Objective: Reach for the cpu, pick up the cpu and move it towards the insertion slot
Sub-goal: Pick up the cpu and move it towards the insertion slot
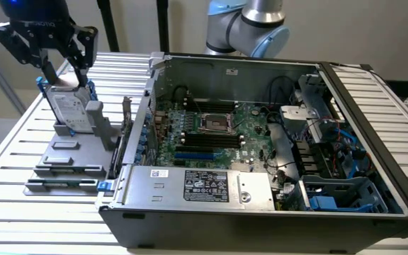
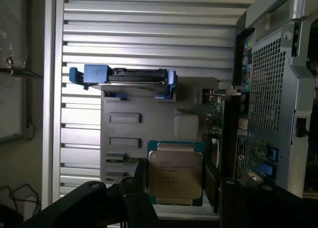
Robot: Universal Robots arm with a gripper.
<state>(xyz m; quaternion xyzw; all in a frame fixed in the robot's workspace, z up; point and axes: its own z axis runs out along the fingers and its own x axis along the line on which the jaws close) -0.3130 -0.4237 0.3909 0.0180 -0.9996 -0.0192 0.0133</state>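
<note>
on the exterior view's left, the end effector [image 1: 67, 78] hangs above the slatted worktop [image 1: 6, 154], over a grey fixture [image 1: 62, 159] that holds an upright hard drive [image 1: 70, 109] in a blue bracket. a small pale piece sits between its fingertips, just above the top edge of the drive. the wrist view shows what it is: the cpu [image 2: 175, 174], silver lid with printed text facing the camera, a thin green edge around it. dark fingers [image 2: 136, 195] stand against two opposite edges. i judge the end effector to be clenched on the cpu, with the chip carried flat and clear of the fixture.

further toward the exterior view's right comes the open computer case [image 1: 261, 228], with the motherboard lying inside. the insertion slot [image 1: 213, 123], a silver-framed square with a dark centre, sits in the middle of the board. the long black and blue memory slots [image 1: 207, 141] lie just beside it, and the power supply [image 1: 204, 186] is nearer the camera.

from the held cpu, the slot lies toward the exterior view's right and lower down, beyond the near wall of the case, well apart. the chip is square, so no long axis matters, only squaring its edges to the frame.
</note>
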